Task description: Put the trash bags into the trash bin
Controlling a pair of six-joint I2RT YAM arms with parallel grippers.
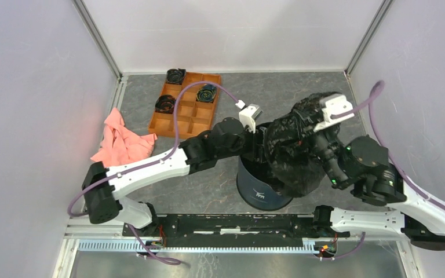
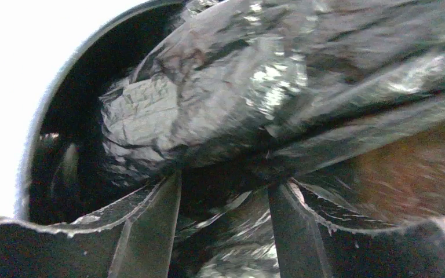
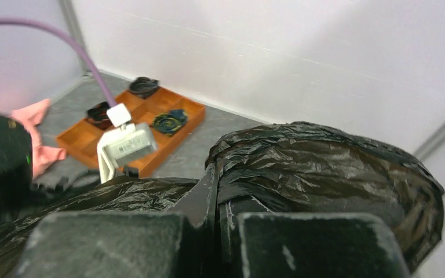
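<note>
OK, top: trash bag (image 1: 292,145) bulges over the trash bin (image 1: 261,194), mostly above its rim, spilling off its right side. Left wrist: left gripper (image 2: 225,185) at the bin mouth, jaws parted, film between them, grip unclear. Right wrist: right gripper (image 3: 215,191) pinched tight on a bag fold above the bin.

I work in a robot lab's test cell. Plain white panels (image 1: 35,87) wall me in on three sides, joined by bare aluminium posts (image 1: 97,36). The worktop (image 1: 208,191) is a grey sheet, and my left arm (image 1: 150,168) and right arm (image 1: 382,217) are bolted to a black rail (image 1: 237,223) at its near edge (purple cables (image 1: 176,119) run loose along them). An orange tray (image 1: 191,124), a pink cloth (image 1: 121,142) and a bin (image 1: 255,188) sit like staged props.
</note>
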